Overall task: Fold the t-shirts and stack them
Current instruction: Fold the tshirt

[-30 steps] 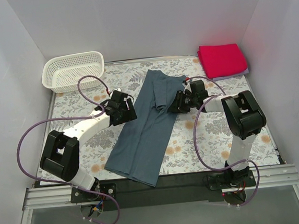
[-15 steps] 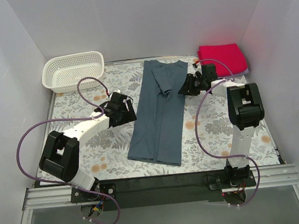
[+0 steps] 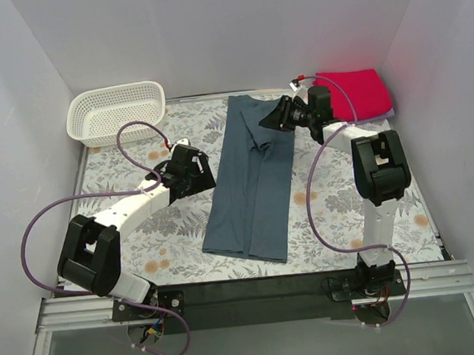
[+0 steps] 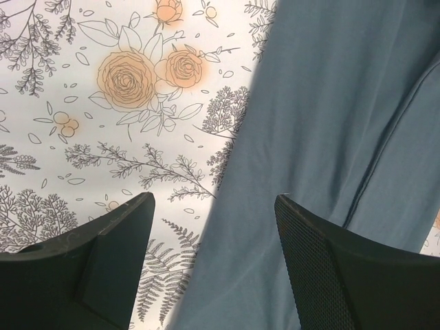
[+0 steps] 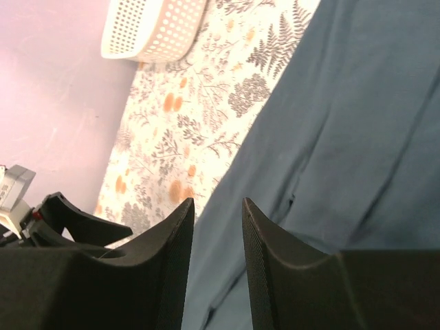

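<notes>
Reaching from its base at the near edge, the left arm bends at a low elbow and lays its forearm across the floral table. It ends with the left gripper just beside the left edge of the slate blue-grey t-shirt. Its wrist view shows the two fingers spread wide with nothing between them, looking down on the line where cloth meets table.

The right arm stands steeply from its own base, then stretches far back. The right gripper hangs over the shirt's upper right part, near a folded-in sleeve. In its wrist view the fingers sit only narrowly apart and no cloth is pinched there; the shirt lies below them.

The blue-grey shirt lies flat as a long strip, hem toward the arms, its other end toward the back wall. Purple cables loop from both arms; the right one arcs over the table beside the shirt.

Farther back, a white lattice basket sits in the far left corner, well apart from the shirt. In the far right corner the red t-shirt lies folded on a pale lavender t-shirt, of which only a thin edge shows. The right wrist stands just in front of the red shirt's left edge.
</notes>
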